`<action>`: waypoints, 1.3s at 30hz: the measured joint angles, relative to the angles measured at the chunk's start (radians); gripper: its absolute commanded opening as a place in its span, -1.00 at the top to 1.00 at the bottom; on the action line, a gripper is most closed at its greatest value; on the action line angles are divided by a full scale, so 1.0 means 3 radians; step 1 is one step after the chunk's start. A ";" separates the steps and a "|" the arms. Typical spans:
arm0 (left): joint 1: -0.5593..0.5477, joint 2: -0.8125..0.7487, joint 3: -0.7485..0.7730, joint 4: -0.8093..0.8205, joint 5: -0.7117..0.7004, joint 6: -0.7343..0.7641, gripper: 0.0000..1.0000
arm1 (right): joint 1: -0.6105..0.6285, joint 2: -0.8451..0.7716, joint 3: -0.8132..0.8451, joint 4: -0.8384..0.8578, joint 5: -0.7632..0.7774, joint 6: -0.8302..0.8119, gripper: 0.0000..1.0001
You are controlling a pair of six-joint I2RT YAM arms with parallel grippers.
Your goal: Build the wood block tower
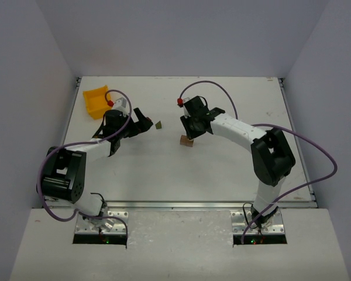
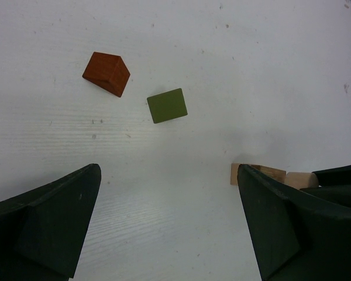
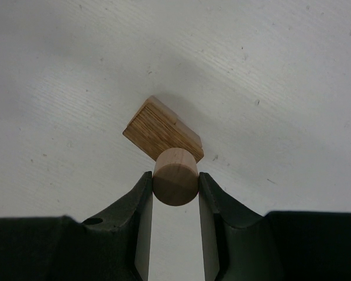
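Note:
My right gripper (image 3: 175, 179) is shut on a tan wooden cylinder (image 3: 175, 175) and holds it over the near edge of a flat tan block (image 3: 159, 133) lying on the table; I cannot tell whether they touch. In the top view this gripper (image 1: 191, 130) hovers right by that tan block (image 1: 187, 141). My left gripper (image 2: 167, 171) is open and empty above bare table. Ahead of it lie an olive-green block (image 2: 167, 105) and a dark red block (image 2: 107, 73). The tan block (image 2: 263, 172) and cylinder (image 2: 301, 179) show at its right finger.
A yellow plastic bin (image 1: 95, 100) stands at the back left, behind the left arm. The olive-green block (image 1: 158, 124) lies between the two grippers in the top view. White walls enclose the table on three sides.

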 measured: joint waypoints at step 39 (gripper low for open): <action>0.0001 0.0000 0.0000 -0.0014 -0.0048 0.0001 -1.00 | 0.0015 0.0136 0.0114 -0.0090 0.0084 0.0065 0.84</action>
